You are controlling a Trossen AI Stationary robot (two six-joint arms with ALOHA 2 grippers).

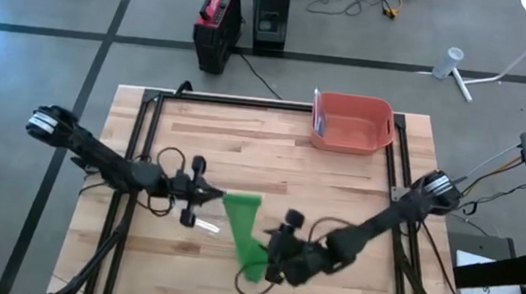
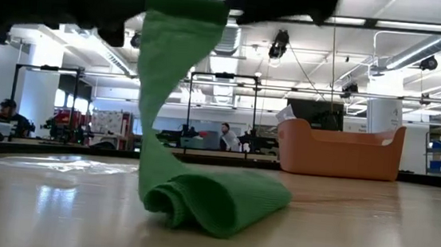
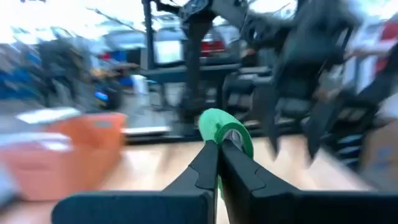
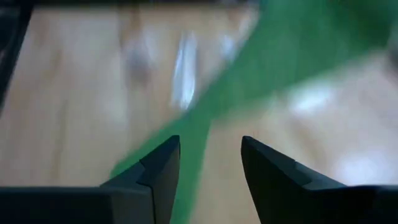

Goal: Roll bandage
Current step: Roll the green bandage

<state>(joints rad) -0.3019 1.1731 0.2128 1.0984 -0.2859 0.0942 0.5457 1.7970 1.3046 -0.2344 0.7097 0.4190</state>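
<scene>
One green bandage (image 1: 246, 229) hangs twisted from your left gripper (image 1: 216, 198), clenched on it; right gripper (image 1: 268, 268) released nearby, orange bin (image 1: 351, 123) far behind.

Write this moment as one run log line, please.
left gripper: shut on green bandage end, lifted | right gripper: open over bandage | roll: started

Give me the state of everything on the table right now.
green bandage: partly rolled, one end lifted, other end bunched on the table.
left gripper: shut on the bandage's raised end.
right gripper: open, over the bandage, not gripping.
orange bin: upright at the table's far edge, untouched.
</scene>
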